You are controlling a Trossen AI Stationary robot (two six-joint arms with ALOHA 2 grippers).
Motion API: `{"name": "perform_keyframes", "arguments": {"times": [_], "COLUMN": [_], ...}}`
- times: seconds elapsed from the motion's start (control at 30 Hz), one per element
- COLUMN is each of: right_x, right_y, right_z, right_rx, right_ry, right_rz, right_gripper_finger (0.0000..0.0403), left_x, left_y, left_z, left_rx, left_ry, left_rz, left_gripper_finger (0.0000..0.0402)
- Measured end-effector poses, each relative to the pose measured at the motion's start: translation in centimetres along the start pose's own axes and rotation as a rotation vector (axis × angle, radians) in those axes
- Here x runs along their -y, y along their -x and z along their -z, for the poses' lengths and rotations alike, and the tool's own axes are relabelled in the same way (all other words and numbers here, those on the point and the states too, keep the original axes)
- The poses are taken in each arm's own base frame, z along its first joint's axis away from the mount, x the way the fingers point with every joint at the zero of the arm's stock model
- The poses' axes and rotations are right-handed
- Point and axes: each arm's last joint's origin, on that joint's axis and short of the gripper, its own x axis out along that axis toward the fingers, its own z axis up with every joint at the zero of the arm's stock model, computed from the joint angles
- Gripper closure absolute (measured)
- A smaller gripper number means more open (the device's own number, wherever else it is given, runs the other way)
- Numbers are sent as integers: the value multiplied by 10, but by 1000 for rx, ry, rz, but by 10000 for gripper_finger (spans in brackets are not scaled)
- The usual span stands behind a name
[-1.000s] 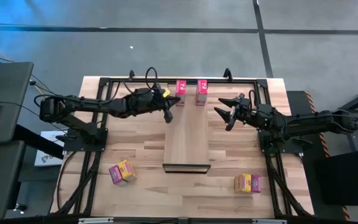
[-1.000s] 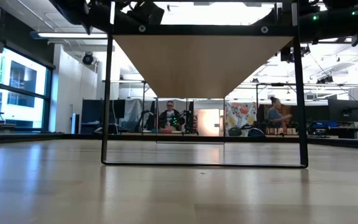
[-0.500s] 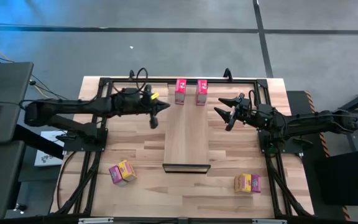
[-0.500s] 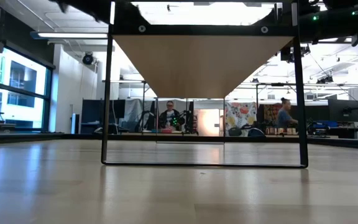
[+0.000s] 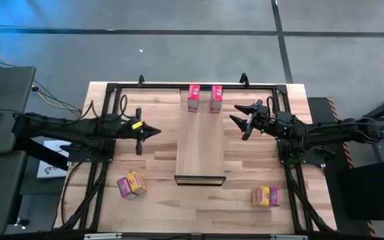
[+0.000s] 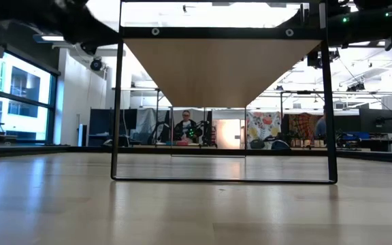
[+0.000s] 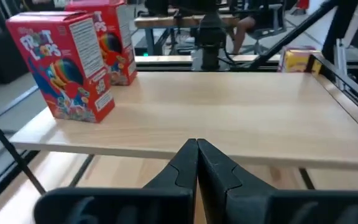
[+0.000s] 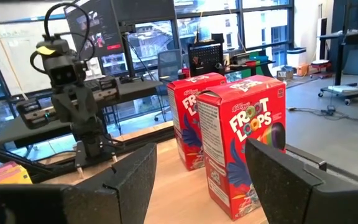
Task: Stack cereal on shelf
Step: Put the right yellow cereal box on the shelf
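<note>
1. At the far end of the shelf (image 5: 200,143) two red cereal boxes (image 5: 193,97) and (image 5: 216,98) stand upright side by side; by my reading that is a third of the job done.
2. Four boxes are left on the desk (image 5: 159,160): a pink and yellow pair (image 5: 131,184) near the left front corner, and a yellow and pink pair (image 5: 265,195) near the right front corner. Both pairs lie well apart from the shelf.
3. Left pincer (image 5: 145,132) hovers over the desk to the left of the shelf, its fingers pressed together and holding nothing; the left wrist view shows the tips meeting.
4. Right pincer (image 5: 241,117) hangs just right of the shelf's far half, spread wide and empty, facing the red boxes.
5. Black frame rails (image 5: 109,127) run around the desk, and the dark bar (image 5: 199,179) closes the shelf's near end. I judge the rails and the shelf's raised edge to be the main things to clear when carrying a box up.
6. Beyond the desk, a person (image 6: 185,127) sits in the room, far off.
</note>
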Motion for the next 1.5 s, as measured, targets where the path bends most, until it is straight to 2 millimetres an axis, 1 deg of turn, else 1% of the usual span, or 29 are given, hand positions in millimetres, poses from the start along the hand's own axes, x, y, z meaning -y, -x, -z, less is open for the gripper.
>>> {"name": "perform_keyframes", "arguments": {"times": [0.1,0.23,0.33,0.43,0.5,0.57,0.63,0.7,0.8,0.93,1.03,1.13,1.2,1.27,1.37,1.5], "right_x": [0,-1,-3,-8,-13,-20,-28,-38,-55,-82,-105,-128,-144,-159,-179,-198], "right_y": [0,0,0,-6,-11,-16,-16,-14,-7,4,14,29,41,53,70,86], "right_z": [0,-2,-9,-23,-38,-49,-58,-64,-67,-75,-87,-99,-103,-101,-91,-76], "right_rx": [4,16,73,30,-96,-316,-559,-782,-1077,-1344,-1425,-1466,-1484,-1496,-1547,-1565], "right_ry": [-7,-38,-66,-135,-160,-179,-196,-225,-276,-331,-348,-399,-434,-461,-492,-479], "right_rz": [-5,-32,-78,-98,-105,-69,-11,64,183,265,325,389,439,489,573,660], "right_gripper_finger": [165,165,165,165,165,165,165,165,165,165,165,165,165,165,165,165], "left_x": [0,0,0,-1,-1,-2,-2,-2,-2,-2,-2,-2,-2,-2,-2,-2], "left_y": [6,9,10,10,10,10,10,10,10,10,10,10,10,10,10,10], "left_z": [-3,-8,-8,-9,-8,-9,-9,-9,-10,-10,-10,-10,-10,-10,-10,-10], "left_rx": [42,91,95,94,93,92,93,96,110,110,107,107,107,108,108,108], "left_ry": [-31,-31,-32,-72,-84,-83,-80,-68,-48,-37,-41,-16,4,26,38,38], "left_rz": [14,9,6,-17,-33,-46,-48,-48,-48,-49,-52,-51,-50,-49,-48,-48], "left_gripper_finger": [401,401,401,401,401,401,401,401,401,401,401,401,401,401,401,400]}}
